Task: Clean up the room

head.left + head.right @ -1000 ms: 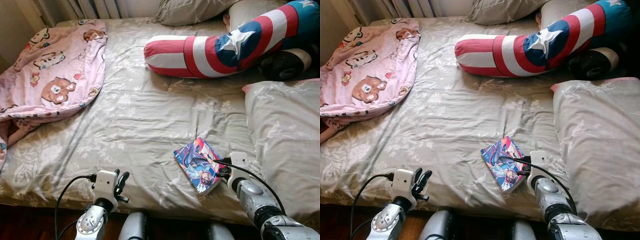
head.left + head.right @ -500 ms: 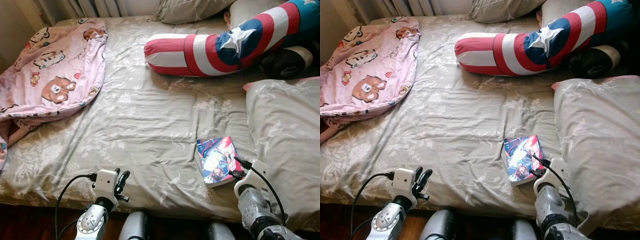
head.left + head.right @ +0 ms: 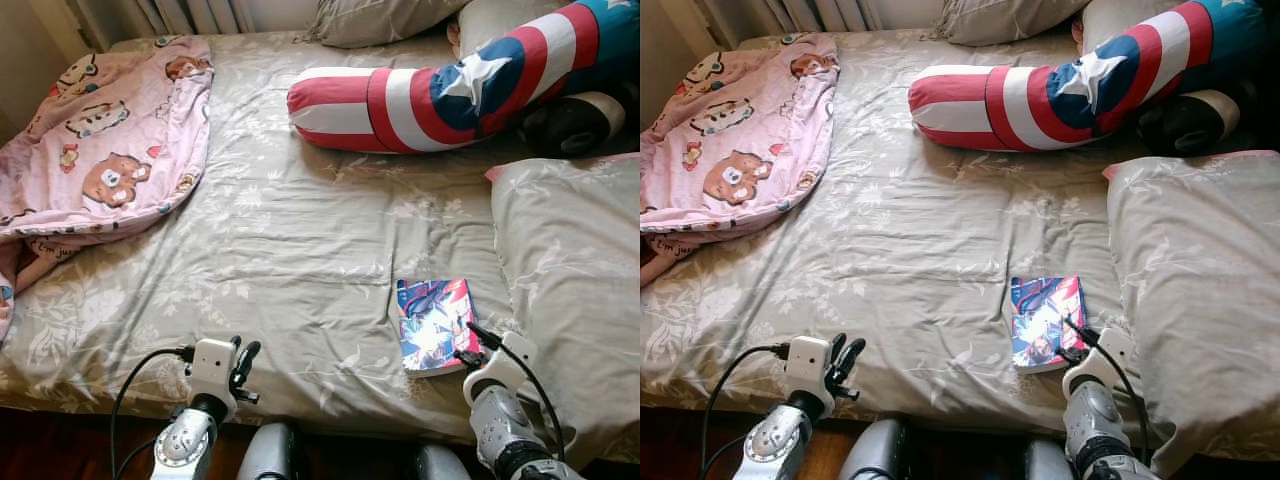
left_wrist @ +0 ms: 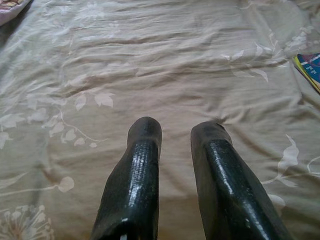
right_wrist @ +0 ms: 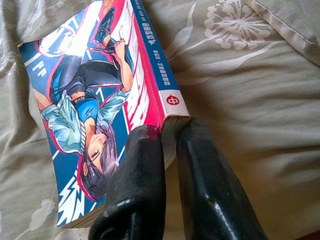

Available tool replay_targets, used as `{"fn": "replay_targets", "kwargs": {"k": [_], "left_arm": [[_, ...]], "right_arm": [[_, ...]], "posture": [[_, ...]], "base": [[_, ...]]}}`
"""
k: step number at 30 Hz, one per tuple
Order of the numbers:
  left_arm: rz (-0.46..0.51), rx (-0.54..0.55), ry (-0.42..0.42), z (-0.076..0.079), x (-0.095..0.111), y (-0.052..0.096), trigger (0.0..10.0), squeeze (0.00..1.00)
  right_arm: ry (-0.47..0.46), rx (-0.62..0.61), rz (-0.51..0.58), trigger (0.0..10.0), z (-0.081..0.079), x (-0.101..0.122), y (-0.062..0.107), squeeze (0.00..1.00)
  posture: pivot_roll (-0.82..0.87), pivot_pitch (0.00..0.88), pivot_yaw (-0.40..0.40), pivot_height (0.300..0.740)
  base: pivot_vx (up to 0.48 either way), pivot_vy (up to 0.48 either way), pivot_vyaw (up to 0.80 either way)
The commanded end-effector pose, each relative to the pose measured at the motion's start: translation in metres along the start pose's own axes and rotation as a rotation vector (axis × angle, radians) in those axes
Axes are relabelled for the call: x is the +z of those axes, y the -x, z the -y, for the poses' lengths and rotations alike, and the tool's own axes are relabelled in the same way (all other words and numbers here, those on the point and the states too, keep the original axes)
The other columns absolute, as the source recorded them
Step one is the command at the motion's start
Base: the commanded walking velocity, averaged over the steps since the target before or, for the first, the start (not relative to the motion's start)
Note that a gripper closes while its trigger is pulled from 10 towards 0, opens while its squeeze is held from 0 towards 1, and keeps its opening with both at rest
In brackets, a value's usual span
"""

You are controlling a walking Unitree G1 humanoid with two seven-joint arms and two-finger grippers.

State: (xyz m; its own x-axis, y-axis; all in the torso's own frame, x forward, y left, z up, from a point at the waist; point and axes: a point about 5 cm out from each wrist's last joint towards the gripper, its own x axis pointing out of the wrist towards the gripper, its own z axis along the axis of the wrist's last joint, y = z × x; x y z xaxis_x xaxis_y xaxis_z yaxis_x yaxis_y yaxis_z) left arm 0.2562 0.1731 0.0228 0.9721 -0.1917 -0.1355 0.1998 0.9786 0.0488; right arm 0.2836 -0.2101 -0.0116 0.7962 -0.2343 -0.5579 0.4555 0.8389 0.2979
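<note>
Left gripper (image 3: 243,362): low at the near edge of the bed, off to the left; in its wrist view the two black fingers (image 4: 137,170) stand slightly apart with nothing between them, released, pointing over bare sheet.
Right gripper (image 5: 167,137): at the near right of the bed, fingers clenched on the near corner of the comic book, one finger on the cover and the other against the page edge by the spine.
Comic book (image 3: 434,324): lies flat on the sheet near the front edge, right of centre, just beside the big pillow; cover is blue, red and white with a drawn figure, spine facing the pillow.
Bed sheet (image 3: 290,230): grey-beige with a pale leaf and flower print, rumpled, covering the whole mattress.
Big pillow (image 3: 570,270): same print as the sheet, at the right side, with a pink edge at its far corner.
Pink blanket (image 3: 95,140): bunched at the far left, printed with cartoon bears, spilling over the left edge.
Striped bolster (image 3: 440,95): red, white and blue with a white star, lying across the far right.
Far pillow (image 3: 380,20): grey, at the head of the bed beyond the bolster.
</note>
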Motion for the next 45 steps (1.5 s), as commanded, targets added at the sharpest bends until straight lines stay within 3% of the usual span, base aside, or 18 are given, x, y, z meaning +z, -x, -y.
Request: {"fn": "replay_targets", "kwargs": {"k": [1, 8, 10, 11, 14, 18, 20, 22, 25, 32, 38, 42, 43, 45], "left_arm": [[-0.034, 0.007, 0.004, -0.001, -0.007, 0.004, 10.0, 0.0], [-0.034, 0.007, 0.003, 0.001, -0.006, 0.002, 10.0, 0.0], [-0.033, 0.005, 0.002, 0.002, -0.006, 0.001, 10.0, 0.0], [-0.034, 0.005, 0.003, 0.002, -0.007, 0.001, 10.0, 0.0], [-0.039, 0.003, 0.001, 0.003, -0.008, 0.001, 10.0, 0.0], [-0.041, 0.003, 0.0, 0.003, -0.008, 0.0, 10.0, 0.0], [-0.042, 0.005, 0.0, 0.003, -0.008, -0.001, 10.0, 0.0], [-0.045, 0.006, 0.001, 0.004, -0.008, -0.003, 10.0, 0.0], [-0.062, 0.008, 0.007, 0.005, -0.011, -0.007, 10.0, 0.0], [-0.065, 0.023, 0.054, 0.011, -0.007, -0.021, 10.0, 0.0], [-0.128, 0.059, 0.102, 0.011, -0.017, -0.023, 10.0, 0.0], [-0.193, 0.088, 0.129, 0.01, -0.028, -0.02, 10.0, 0.0], [-0.249, 0.098, 0.144, 0.009, -0.036, -0.016, 10.0, 0.0], [-0.336, 0.1, 0.143, 0.007, -0.05, -0.007, 10.0, 0.0]], "right_arm": [[-0.01, -0.026, -0.027, 10.0, 0.007, -0.007, 0.002, 0.73], [0.015, -0.049, -0.064, 10.0, 0.013, -0.015, 0.004, 0.64], [0.012, -0.056, -0.074, 10.0, 0.015, -0.019, 0.005, 0.65], [0.012, -0.052, -0.082, 10.0, 0.016, -0.021, 0.006, 0.76], [0.022, -0.053, -0.098, 10.0, 0.019, -0.026, 0.007, 0.82], [0.019, -0.057, -0.102, 10.0, 0.02, -0.028, 0.008, 0.77], [0.012, -0.047, -0.087, 10.0, 0.019, -0.027, 0.008, 0.0], [0.029, -0.02, -0.056, 10.0, 0.016, -0.024, 0.008, 0.0], [0.212, 0.068, 0.014, 10.0, 0.004, -0.023, 0.01, 0.0], [0.287, 0.219, 0.157, 10.0, -0.006, -0.016, 0.015, 0.0], [0.343, 0.221, 0.118, 10.0, 0.003, -0.026, 0.018, 0.0], [0.419, 0.244, 0.036, 10.0, 0.007, -0.044, 0.023, 0.0], [0.442, 0.239, -0.01, 10.0, 0.01, -0.052, 0.024, 0.0], [0.388, 0.181, -0.074, 10.0, 0.018, -0.063, 0.027, 0.0]], "posture": [[0.09, 0.2, 0.077, 0.656], [0.08, 0.195, 0.073, 0.656], [0.08, 0.192, 0.071, 0.656], [0.08, 0.192, 0.07, 0.656], [0.08, 0.19, 0.069, 0.656], [0.08, 0.188, 0.067, 0.656], [0.07, 0.183, 0.064, 0.656], [0.07, 0.176, 0.062, 0.656], [0.05, 0.153, 0.055, 0.656], [-0.01, 0.1, 0.031, 0.685], [-0.03, 0.074, 0.017, 0.715], [-0.03, 0.039, 0.007, 0.74], [-0.04, 0.021, 0.007, 0.74], [-0.05, 0.002, 0.009, 0.74]], "base": [[0.0, 0.0, 0.0], [0.0, 0.0, 0.0], [0.0, 0.0, 0.0], [0.0, 0.0, 0.0], [0.0, 0.0, 0.0], [0.0, 0.0, 0.0], [0.0, 0.0, 0.0], [0.0, 0.0, 0.0], [0.0, 0.0, 0.0], [0.0, 0.0, 0.0], [0.0, 0.0, 0.0], [0.0, 0.0, 0.0], [0.0, 0.0, 0.0], [0.0, 0.0, 0.0]]}}
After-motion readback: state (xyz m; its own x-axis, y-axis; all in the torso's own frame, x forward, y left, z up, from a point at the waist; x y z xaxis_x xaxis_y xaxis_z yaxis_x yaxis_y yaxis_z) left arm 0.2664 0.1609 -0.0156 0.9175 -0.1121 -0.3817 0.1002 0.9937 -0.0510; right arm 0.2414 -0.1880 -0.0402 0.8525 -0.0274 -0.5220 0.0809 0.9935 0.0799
